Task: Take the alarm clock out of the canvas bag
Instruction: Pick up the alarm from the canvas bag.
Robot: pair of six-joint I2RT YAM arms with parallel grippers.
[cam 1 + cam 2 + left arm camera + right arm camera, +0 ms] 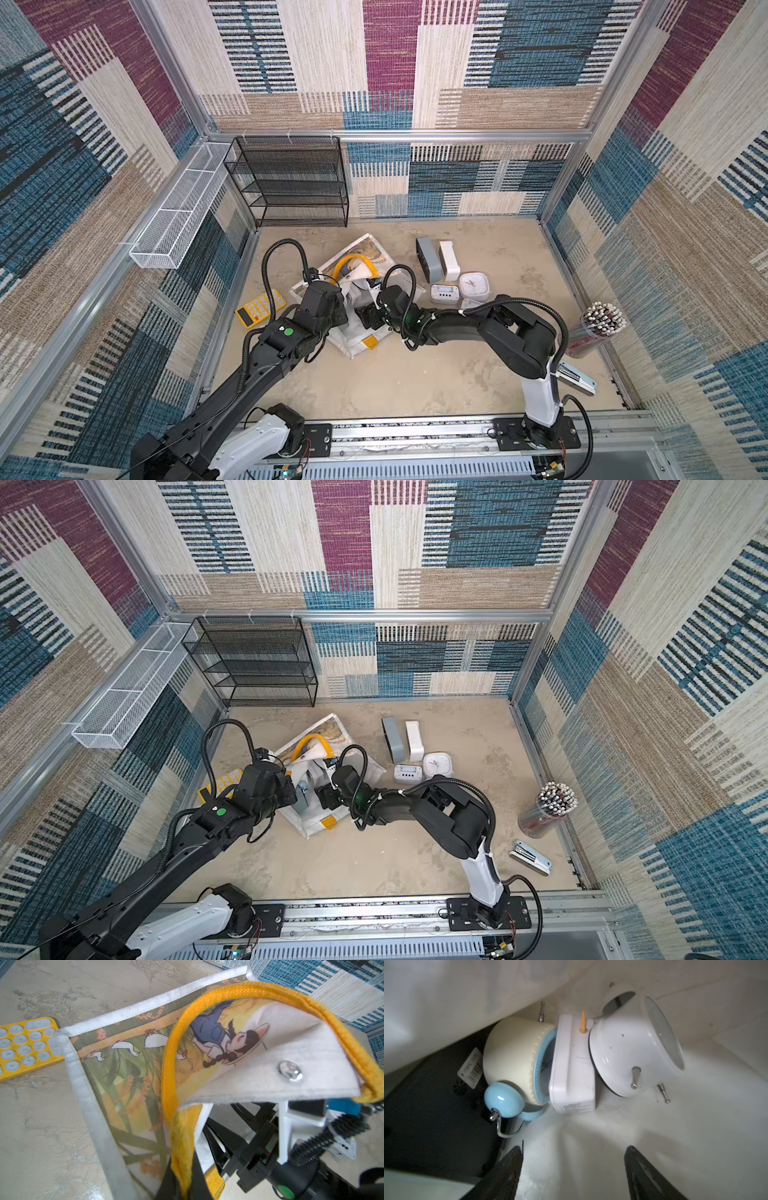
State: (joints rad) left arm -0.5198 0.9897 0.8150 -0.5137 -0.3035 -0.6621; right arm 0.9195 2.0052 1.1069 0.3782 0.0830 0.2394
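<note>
In both top views your canvas bag [372, 249] lies on the tabletop [415, 374] with both arms working at its mouth. A cluster of clocks [473, 286] sits just beside it. From up here you can't read either gripper.

Left wrist view: your left gripper [184, 1176] is clamped on the bag's yellow-edged rim, holding the flap up so the mouth gapes. If that fabric slides out of the pinch, the flap drops onto your other arm and blinds you.

Right wrist view: your right gripper [575, 1159] is inside the bag, fingers spread wide, holding nothing. Ahead of it, three clocks lean together: a cream alarm clock [508, 1057] with blue bells, a white square alarm clock [571, 1068] wedged in the middle, and a white round alarm clock [629, 1049]. Pull the middle one and its neighbours may topple. The round shells look slick, and the thin metal feet could snag the lining.
</note>
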